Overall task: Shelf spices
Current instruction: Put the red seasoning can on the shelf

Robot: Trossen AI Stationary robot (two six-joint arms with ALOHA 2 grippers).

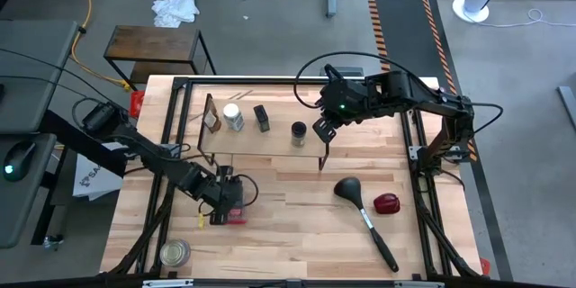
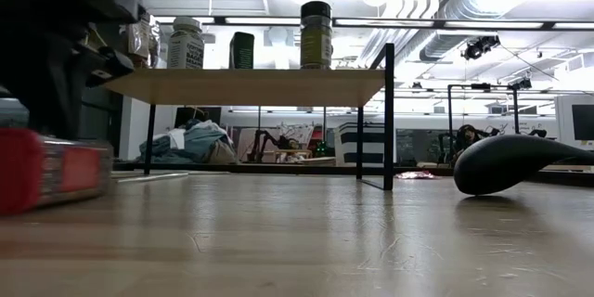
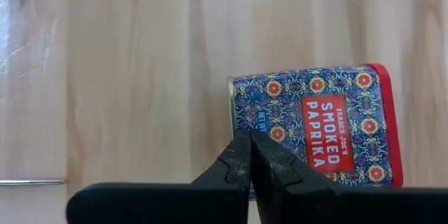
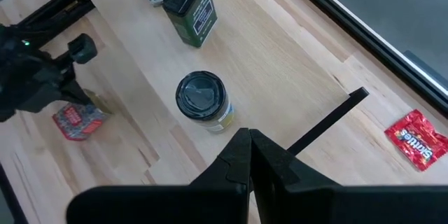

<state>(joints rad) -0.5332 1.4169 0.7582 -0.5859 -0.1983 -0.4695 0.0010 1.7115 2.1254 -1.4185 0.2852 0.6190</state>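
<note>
The red square tin (image 3: 315,126) lies on its side on the table, red lid end away from the shelf's left legs, in front of the shelf (image 1: 261,135). My left gripper (image 3: 250,145) is shut, slanting down, its tips at the tin's bottom-end corner. On the shelf top stand the brown bottle (image 1: 211,120), the white-capped jar (image 1: 234,118), the black box (image 1: 262,118) and the dark-lidded jar (image 4: 203,101). My right gripper (image 4: 250,141) hangs shut above the shelf's right end, near the dark-lidded jar, touching nothing. My left gripper's shut fingertips (image 3: 238,161) stand at the corner of the tin's bottom end (image 3: 236,105), coming slanting from above. The fingers themselves cover that spot, so I cannot tell whether they touch the tin. The tin lies flat on the table.
A black ladle (image 1: 362,209) and a round red object (image 1: 387,203) lie on the table to the right of the shelf's front. A metal can (image 1: 175,254) stands near the front left corner. The shelf's black wire legs (image 2: 388,116) stand behind the tin.
</note>
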